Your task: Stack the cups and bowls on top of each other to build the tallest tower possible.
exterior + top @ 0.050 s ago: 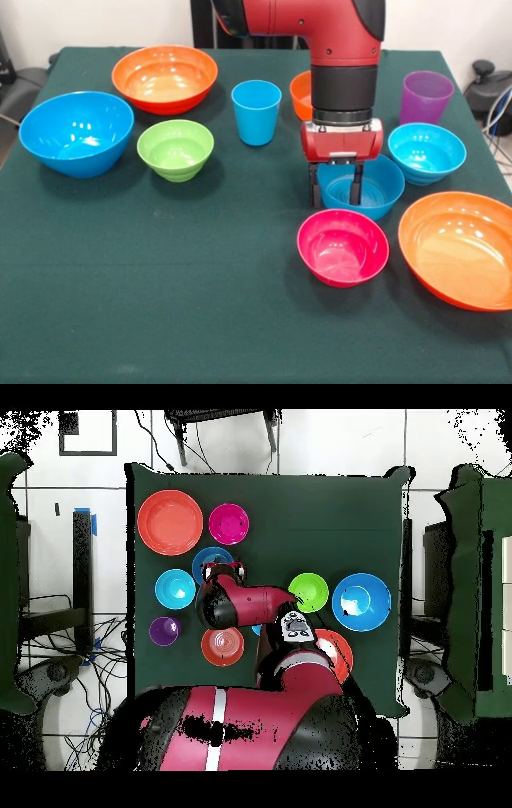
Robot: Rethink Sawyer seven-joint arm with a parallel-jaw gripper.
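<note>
1. Front view: no tower stands; every bowl and cup sits apart on the green table (160, 304), each upright with its mouth up.
2. The gripper (337, 189) hangs over the medium blue bowl (370, 192) right of the table's centre. Its two dark fingers (315, 186) are spread apart. One finger sits outside the bowl's rim at 9 o'clock and the other reaches down inside the bowl. Neither finger clamps the wall.
3. The pink bowl (342, 246) sits just beside the blue bowl, at its 6 o'clock.
4. The cyan bowl (427, 152) lies near the blue bowl, at its 2 o'clock.
5. The large orange bowl (459, 250) lies at the blue bowl's 4 o'clock, cut by the picture's edge.
6. The purple cup (425, 97) stands at 12 o'clock from the cyan bowl.
7. A small orange bowl (302, 94) shows partly behind the arm (340, 48).
8. The light blue cup (256, 112) stands near the table's centre, at 9 o'clock from the small orange bowl.
9. The green bowl (175, 149) lies at 8 o'clock from the light blue cup.
10. A second large orange bowl (165, 78) lies at 12 o'clock from the green bowl.
11. The large blue bowl (76, 132) lies at 9 o'clock from the green bowl.
</note>
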